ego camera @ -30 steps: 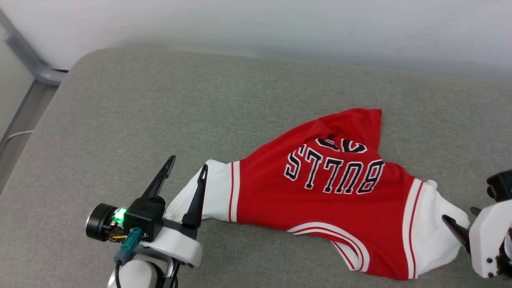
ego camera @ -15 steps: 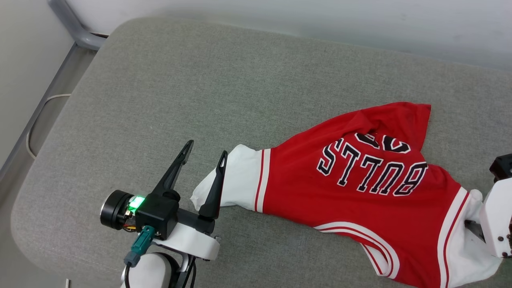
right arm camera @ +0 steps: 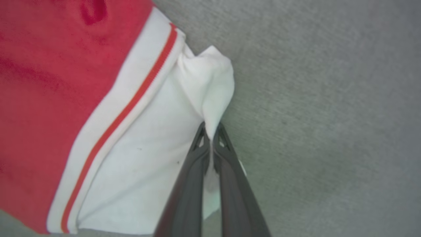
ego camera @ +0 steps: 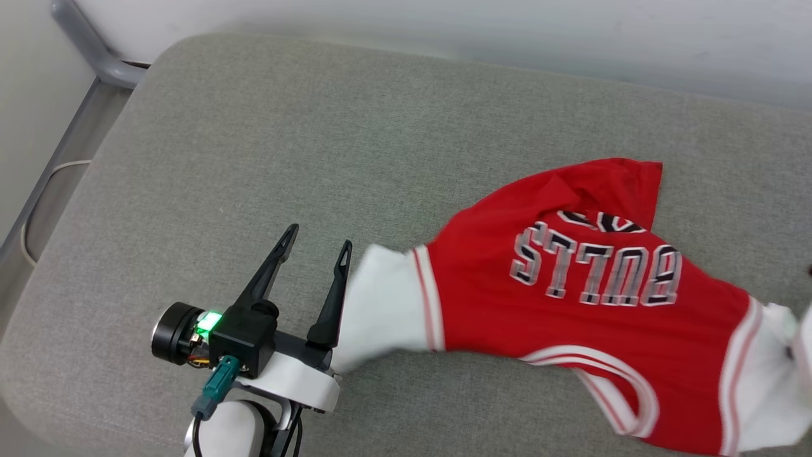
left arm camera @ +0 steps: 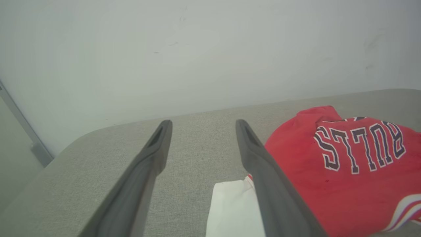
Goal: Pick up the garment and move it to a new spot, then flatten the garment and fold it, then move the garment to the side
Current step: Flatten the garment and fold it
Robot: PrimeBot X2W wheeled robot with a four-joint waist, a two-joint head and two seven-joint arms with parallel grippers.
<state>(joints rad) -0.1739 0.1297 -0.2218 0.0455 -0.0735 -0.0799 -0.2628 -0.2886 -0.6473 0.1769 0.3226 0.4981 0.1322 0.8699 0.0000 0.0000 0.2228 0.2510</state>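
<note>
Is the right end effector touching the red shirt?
Touching. The right wrist view shows the right end effector shut on a pinched fold of the garment, at its white sleeve.

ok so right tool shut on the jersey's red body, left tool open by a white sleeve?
No: the right tool is shut on a white sleeve of the garment, not its red body, per the right wrist view. Left tool is open by the other sleeve.
</note>
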